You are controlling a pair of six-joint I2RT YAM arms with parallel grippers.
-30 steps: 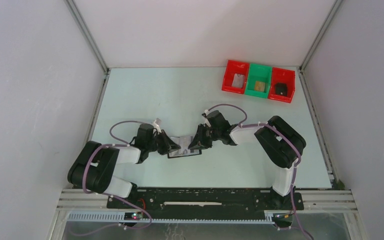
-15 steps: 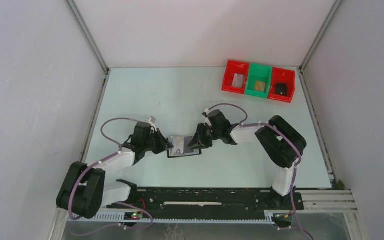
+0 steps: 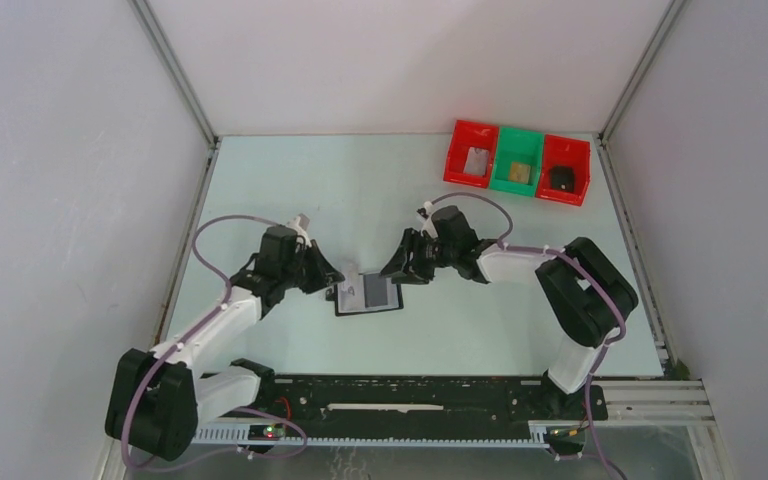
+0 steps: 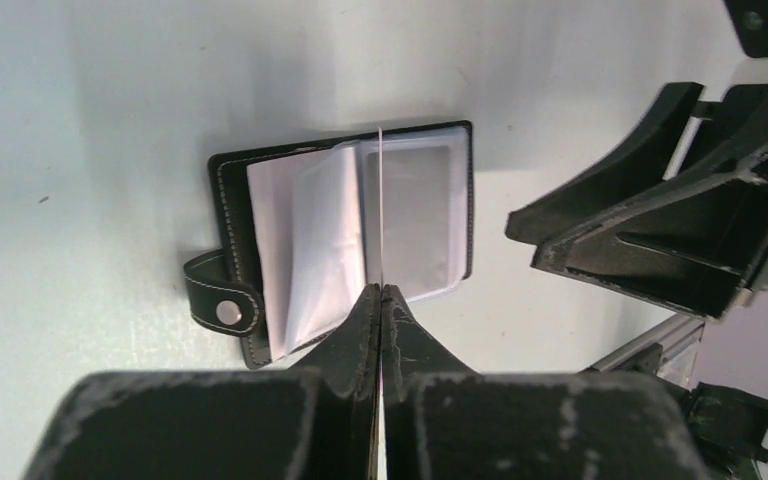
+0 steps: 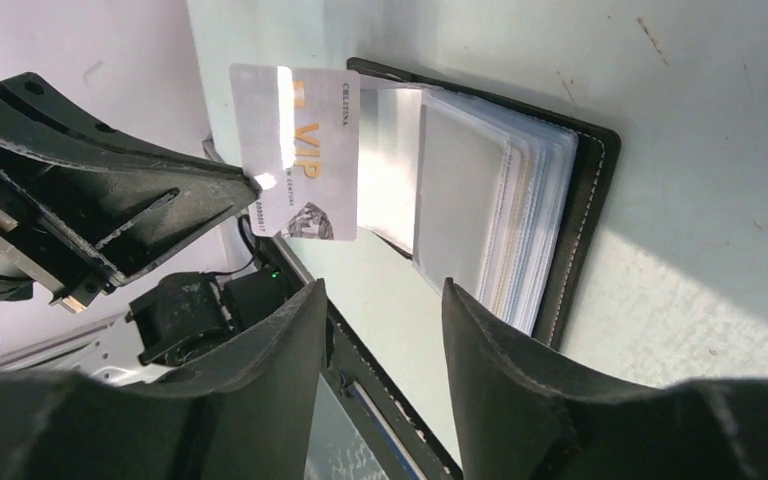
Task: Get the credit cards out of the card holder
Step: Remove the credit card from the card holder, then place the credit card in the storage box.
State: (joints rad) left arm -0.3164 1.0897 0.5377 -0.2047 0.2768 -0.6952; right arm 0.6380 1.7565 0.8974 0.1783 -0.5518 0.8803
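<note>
The black card holder lies open on the table between both grippers, its clear sleeves fanned; it also shows in the left wrist view and the right wrist view. My left gripper is shut on a silvery credit card with gold VIP lettering and holds it upright over the holder's left edge. In the left wrist view that card shows edge-on as a thin line between my shut fingertips. My right gripper is open and empty, just above the holder's right side.
Three bins stand at the back right: a red bin with a grey card, a green bin with a tan card, a red bin with a dark object. The holder's snap tab sticks out on its left.
My left arm has moved up with the card pinched, sliding it out from the holder's sleeves. My right gripper has lifted off the holder and moved slightly back.
</note>
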